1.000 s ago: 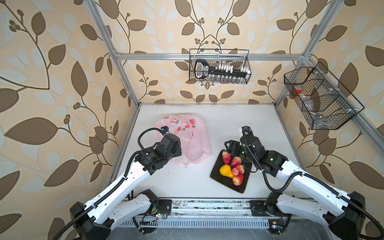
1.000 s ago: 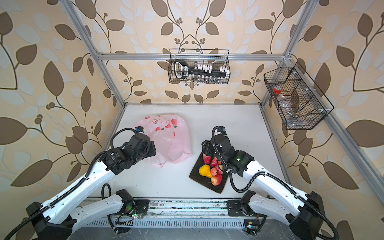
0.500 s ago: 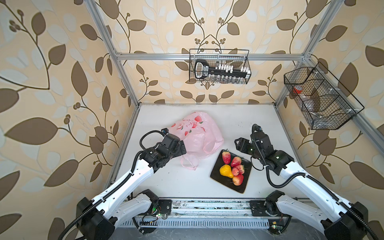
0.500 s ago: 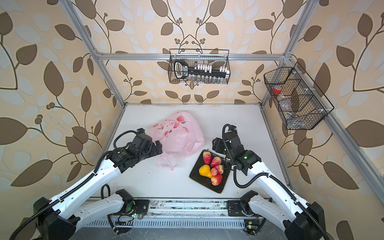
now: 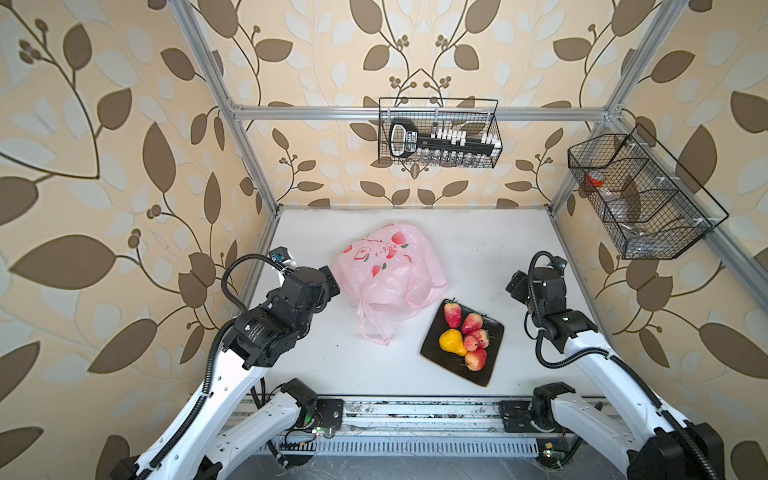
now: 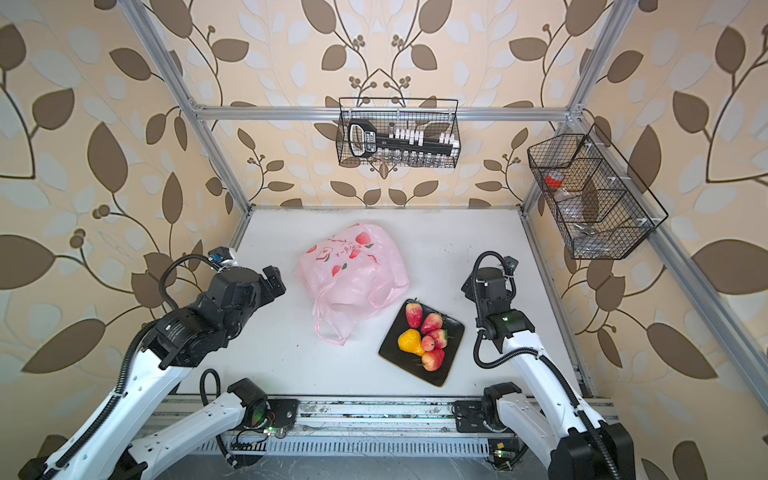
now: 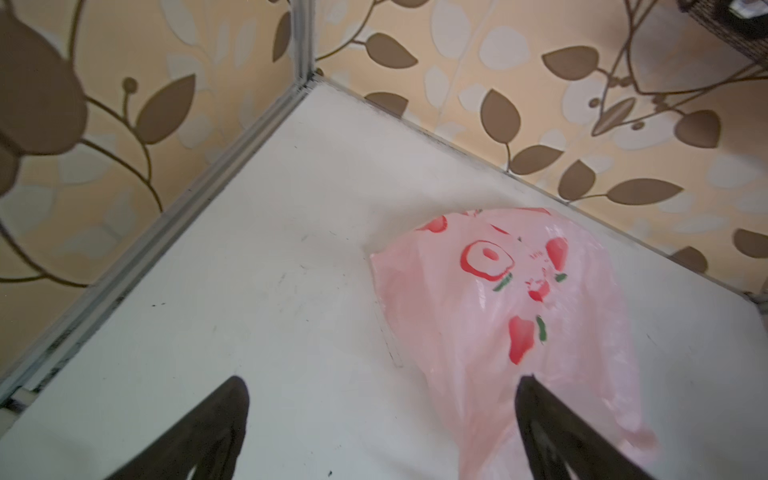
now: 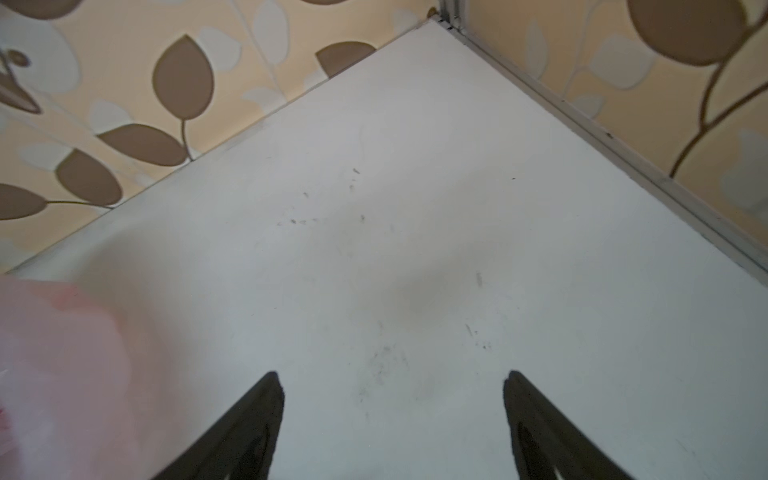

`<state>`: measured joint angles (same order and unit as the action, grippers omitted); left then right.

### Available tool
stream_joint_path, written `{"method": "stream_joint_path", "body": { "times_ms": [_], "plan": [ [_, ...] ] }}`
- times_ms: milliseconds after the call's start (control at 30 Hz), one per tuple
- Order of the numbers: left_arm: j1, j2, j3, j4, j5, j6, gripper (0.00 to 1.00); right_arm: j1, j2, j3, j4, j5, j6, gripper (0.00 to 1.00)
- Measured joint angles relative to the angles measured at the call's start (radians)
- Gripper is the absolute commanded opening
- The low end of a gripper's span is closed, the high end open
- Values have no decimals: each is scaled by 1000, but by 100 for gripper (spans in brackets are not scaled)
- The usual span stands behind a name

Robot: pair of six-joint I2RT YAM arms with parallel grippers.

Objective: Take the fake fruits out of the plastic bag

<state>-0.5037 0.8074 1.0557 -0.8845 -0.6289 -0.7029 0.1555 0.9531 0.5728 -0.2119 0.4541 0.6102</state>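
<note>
The pink plastic bag lies crumpled mid-table, its loop handles trailing toward the front. It holds no visible bulge. The fake fruits, several red-pink ones and one yellow pear, sit piled on a square black plate right of the bag. My left gripper hovers open just left of the bag, holding nothing. My right gripper is open over bare table, right of the plate. The bag is a pink blur at that view's edge.
A wire basket with a black tool hangs on the back wall. Another wire basket hangs on the right wall. Aluminium frame posts stand at the table's back corners. A metal rail runs along the front edge.
My left gripper has opened, let go of the bag and drawn back left. The bag has shifted right and settled by the plate. My right arm has pulled away from the plate, jaws wider.
</note>
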Motion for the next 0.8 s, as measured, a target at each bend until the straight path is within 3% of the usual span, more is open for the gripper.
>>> {"method": "stream_joint_path", "body": {
  "times_ms": [133, 433, 700, 800],
  "plan": [
    [101, 64, -129, 113, -89, 26, 99, -79, 84, -122, 227, 33, -80, 93],
    [332, 174, -450, 570, -93, 158, 99, -112, 404, -227, 770, -16, -329, 97],
    [374, 361, -562, 933, -49, 262, 99, -174, 515, -338, 1233, -177, -454, 98],
    [374, 413, -588, 1056, -18, 337, 99, -178, 536, -390, 1295, -204, -462, 98]
  ]
}}
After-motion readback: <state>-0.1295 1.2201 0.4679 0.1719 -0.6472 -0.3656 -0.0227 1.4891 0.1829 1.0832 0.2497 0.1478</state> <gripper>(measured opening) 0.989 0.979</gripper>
